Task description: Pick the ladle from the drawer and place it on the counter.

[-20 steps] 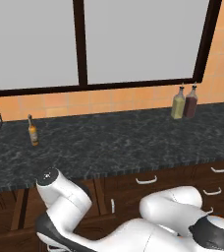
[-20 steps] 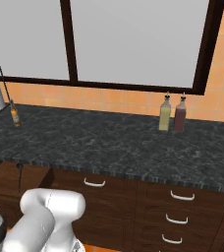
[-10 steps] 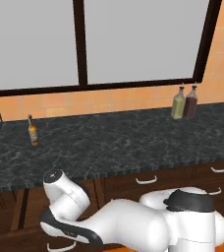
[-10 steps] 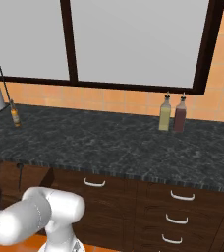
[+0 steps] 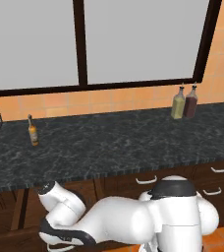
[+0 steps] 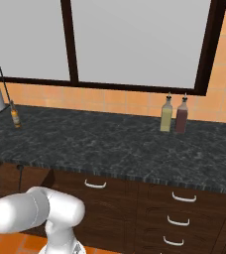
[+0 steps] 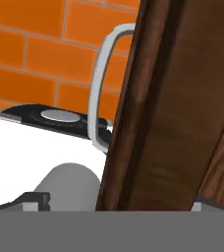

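1. My arm is folded low in front of the cabinets, below the front edge of the counter [image 5: 109, 147]. My jaws are just visible at the bottom edge of the hand view; they stand wide open and hold nothing.
2. In the hand view, the dark-brown front panel of the drawer [image 7: 168, 113] stands directly ahead of my jaws, very close, seen nearly edge-on.
3. The white curved handle [image 7: 100, 83] stands off that panel, to the left of it in the hand view. Orange floor tiles lie beyond it.
4. The ladle cannot be located; the drawer interior is hidden from me.
5. The counter runs above and beyond my jaws. On it stand a small amber bottle [image 5: 33, 131] toward the left and two taller bottles [image 6: 173, 113] side by side toward the right, near the back wall.
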